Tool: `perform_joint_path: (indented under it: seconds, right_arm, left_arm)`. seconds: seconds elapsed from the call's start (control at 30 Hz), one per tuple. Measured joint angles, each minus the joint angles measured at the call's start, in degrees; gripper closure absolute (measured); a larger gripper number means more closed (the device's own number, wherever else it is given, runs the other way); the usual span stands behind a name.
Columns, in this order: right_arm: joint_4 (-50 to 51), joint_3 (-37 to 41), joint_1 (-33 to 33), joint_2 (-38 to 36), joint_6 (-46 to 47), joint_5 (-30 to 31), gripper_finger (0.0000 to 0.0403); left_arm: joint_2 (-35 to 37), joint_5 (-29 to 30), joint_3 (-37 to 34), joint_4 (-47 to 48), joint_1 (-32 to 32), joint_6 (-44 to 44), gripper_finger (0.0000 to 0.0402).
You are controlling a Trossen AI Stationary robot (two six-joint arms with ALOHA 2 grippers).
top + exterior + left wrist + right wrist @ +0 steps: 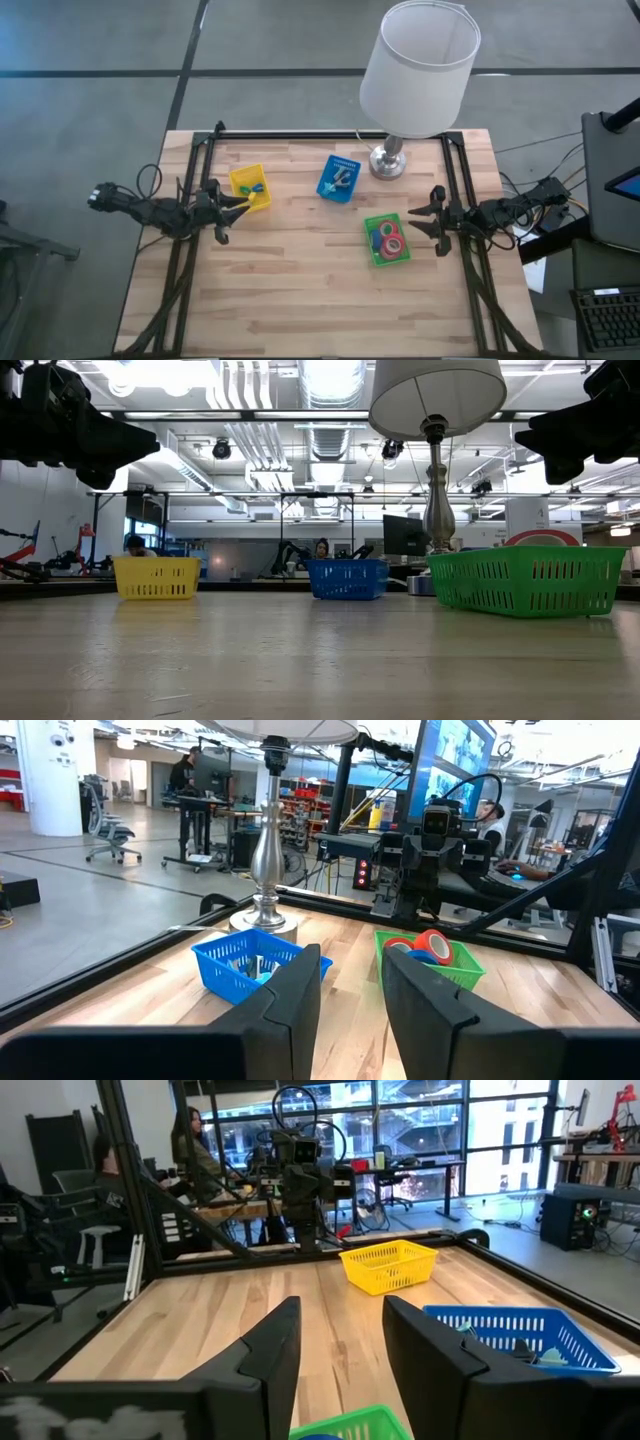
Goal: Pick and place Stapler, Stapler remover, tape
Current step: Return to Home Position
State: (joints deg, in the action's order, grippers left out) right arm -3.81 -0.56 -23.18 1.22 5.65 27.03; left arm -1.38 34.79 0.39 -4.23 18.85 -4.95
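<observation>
Step in hand: both arms go home, nothing carried. By my reading the sorting is done.

Tape rolls (388, 238): red ones and one blue, heaped inside the green basket (369, 240), right of centre on the tabletop (300, 300). The blue basket (325, 190) and yellow basket (238, 180) each hold small items, too small to name.

Left hand (243, 203): fingers parted by a moderate gap, empty. Seen from above, the tips sit at the yellow basket's edge. Arm stretched level from the tabletop's left side, hand pointing inward.

Right hand (414, 220): fingers parted alike, empty. Just beside the green basket's outer side, pointing inward, arm level from the right side.

Low view: both hands hang well above the tabletop, higher than the basket rims.

To do it well (judgement):
- Draw each arm back along its own side, and keep height until the fingertips are off the rims, so no basket gets nudged.
- The lamp (418, 60) stands to the rear of the green basket, so the right arm should retreat straight outward, not rearward.
- Leave the fingers parted; there is nothing to hold.
- Slow at the end, and settle both arms evenly.
</observation>
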Motion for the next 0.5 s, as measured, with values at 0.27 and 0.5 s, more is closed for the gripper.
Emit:
perform_joint_path:
  seconds: [0.27, 0.5]
  right_arm:
    - [0.0, 0.0, 0.0, 0.0, 0.2, 0.0, 0.0257]
    - [0.0, 0.0, -0.1, 0.0, 0.2, 0.0, 0.0268]
  left_arm:
    - [0.0, 0.0, 0.0, 0.0, 0.0, 0.0, 0.0289]
    - [0.0, 0.0, 0.0, 0.0, 0.0, 0.0, 0.0289]
